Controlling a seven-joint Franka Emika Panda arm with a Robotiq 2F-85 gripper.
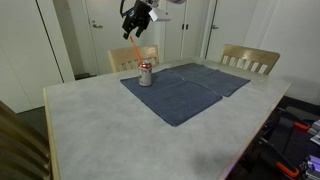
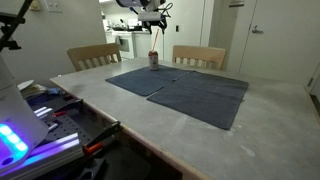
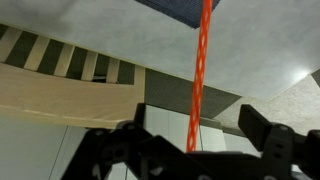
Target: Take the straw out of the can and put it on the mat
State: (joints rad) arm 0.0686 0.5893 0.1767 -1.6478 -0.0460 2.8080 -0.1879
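We see a home dining area: a pale grey tabletop (image 1: 90, 120) with wooden slat-backed chairs (image 1: 250, 58) drawn up along its far edge. Behind those chairs stand white doors (image 1: 105, 30) and plain walls, and beyond the tabletop in an exterior view an open doorway (image 2: 125, 35) leads into a brighter room.

Pale grey marbled table (image 1: 120, 125) mid-room. Two wooden slat-back chairs behind table: one (image 1: 133, 57), another (image 1: 250, 60). White closet doors (image 1: 35, 45) beyond chairs. Bright doorway (image 2: 130, 35) behind table. Cluttered workbench (image 2: 50, 110) beside table.
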